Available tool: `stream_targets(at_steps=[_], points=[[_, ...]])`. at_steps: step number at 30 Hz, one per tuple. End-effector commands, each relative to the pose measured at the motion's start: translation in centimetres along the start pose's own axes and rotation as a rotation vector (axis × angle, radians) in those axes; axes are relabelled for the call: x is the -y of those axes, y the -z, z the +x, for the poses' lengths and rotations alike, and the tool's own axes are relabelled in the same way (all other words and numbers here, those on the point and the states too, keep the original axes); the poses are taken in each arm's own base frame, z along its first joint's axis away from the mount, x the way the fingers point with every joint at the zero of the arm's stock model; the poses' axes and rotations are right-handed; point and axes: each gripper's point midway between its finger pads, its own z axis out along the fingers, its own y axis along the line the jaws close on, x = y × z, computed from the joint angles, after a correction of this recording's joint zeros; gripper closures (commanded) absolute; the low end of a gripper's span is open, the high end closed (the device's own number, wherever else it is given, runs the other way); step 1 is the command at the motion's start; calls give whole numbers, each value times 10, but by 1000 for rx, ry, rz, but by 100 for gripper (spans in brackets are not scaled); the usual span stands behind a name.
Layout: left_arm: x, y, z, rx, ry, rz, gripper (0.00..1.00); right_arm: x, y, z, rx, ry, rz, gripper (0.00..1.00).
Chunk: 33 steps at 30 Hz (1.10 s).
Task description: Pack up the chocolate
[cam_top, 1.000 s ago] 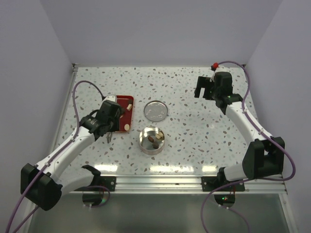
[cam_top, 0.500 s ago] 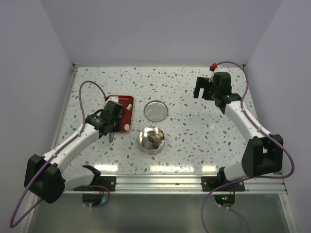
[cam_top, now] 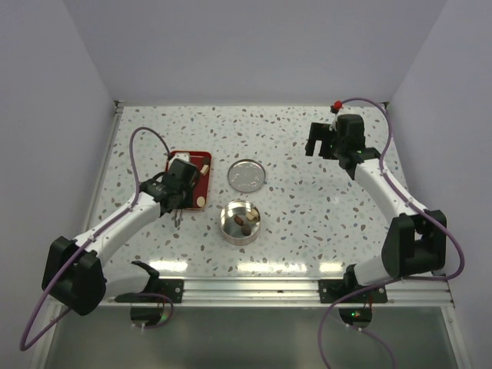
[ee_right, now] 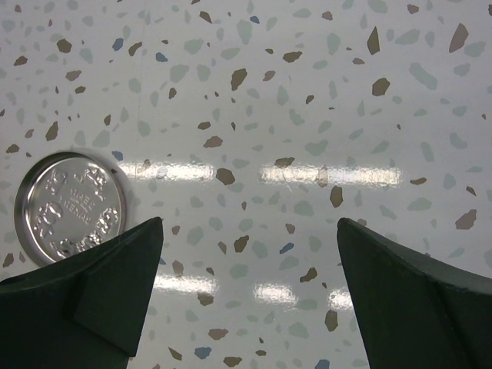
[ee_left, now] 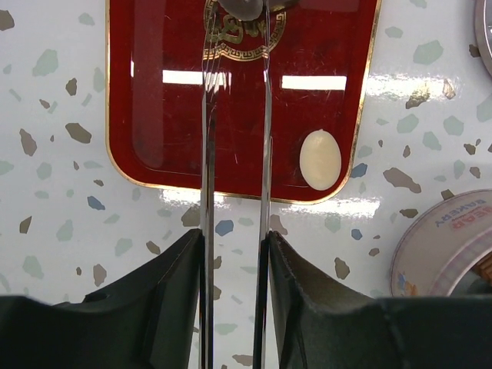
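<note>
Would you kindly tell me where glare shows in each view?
Left wrist: two bright bars across the glossy red rectangular tray and more on the speckled white table; right wrist: patches on that table; top external: streaks by its near edge.

The speckled white terrazzo-look table top [ee_right: 307,92] is smooth and glossy, mirroring the lamps as bright bars. The rectangular red tray with a gold rim [ee_left: 154,115] has a lacquer-like high gloss. On it, 1 pale cream oval piece of chocolate [ee_left: 320,160] looks smooth with a soft sheen. The thin silver tweezers [ee_left: 207,154] are polished metal. The round silver tin [cam_top: 238,236] and its embossed round lid [ee_right: 71,206] are shiny metal. The left gripper [ee_left: 234,238] and the right gripper [ee_right: 250,223] have matt black plastic fingers [ee_left: 154,300].
</note>
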Motion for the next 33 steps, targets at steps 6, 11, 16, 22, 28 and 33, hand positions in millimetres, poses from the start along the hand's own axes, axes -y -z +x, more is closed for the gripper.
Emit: stream_targets(at_steps=[6, 11, 16, 22, 28, 33], points=[[3, -6, -20, 63, 34, -12, 55, -4, 0, -18, 48, 9, -14, 1], [7, -8, -26, 72, 34, -4, 55, -2, -2, -16, 41, 10, -12, 1], [3, -12, -30, 68, 27, -22, 55, -3, -2, -17, 41, 13, -11, 1], [0, -14, -40, 81, 30, -28, 55, -2, -5, -15, 34, 16, -10, 1], [1, -19, -41, 76, 26, -18, 55, -2, -6, -14, 26, 19, -8, 1], [0, -24, -40, 77, 20, -19, 55, -2, -6, -14, 24, 21, -9, 1]])
